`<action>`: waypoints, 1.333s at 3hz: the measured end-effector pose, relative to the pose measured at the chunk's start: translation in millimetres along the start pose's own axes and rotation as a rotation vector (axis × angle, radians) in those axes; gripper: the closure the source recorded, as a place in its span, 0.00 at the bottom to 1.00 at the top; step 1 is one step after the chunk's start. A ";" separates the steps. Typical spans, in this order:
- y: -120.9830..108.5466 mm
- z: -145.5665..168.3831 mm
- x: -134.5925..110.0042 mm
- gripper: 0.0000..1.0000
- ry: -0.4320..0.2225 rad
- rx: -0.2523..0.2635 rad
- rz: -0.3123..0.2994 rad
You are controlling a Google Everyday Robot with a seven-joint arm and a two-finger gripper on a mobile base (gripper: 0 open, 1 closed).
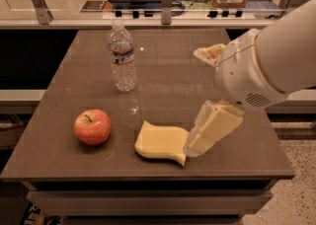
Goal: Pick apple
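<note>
Apple (92, 126) sits front-left on the bench (170, 66), nothing touching it. Pincer (194, 100) hangs over the right half, fingers spread wide, holding nothing; its lower finger tip is at the right end of the sponge (160, 142).

Risk: the sponge lies between pincer and apple. A low sweep left would likely shove it into the apple and roll the fruit towards the near edge.

Water bottle (122, 56) stands upright behind the apple, near enough to topple on a wide approach.
</note>
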State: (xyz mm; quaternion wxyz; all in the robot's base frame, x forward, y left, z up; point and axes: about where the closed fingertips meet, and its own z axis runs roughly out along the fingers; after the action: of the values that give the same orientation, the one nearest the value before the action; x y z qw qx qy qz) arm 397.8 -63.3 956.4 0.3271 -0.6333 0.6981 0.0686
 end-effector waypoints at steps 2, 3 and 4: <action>26.8 28.0 -55.6 0.00 0.065 0.062 -0.122; 26.9 27.0 -56.9 0.00 0.065 0.064 -0.125; 26.6 37.1 -71.9 0.00 0.023 0.035 -0.138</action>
State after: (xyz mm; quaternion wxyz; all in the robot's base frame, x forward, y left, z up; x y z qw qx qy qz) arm 385.6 20.9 958.2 0.3342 -0.6747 0.6576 0.0263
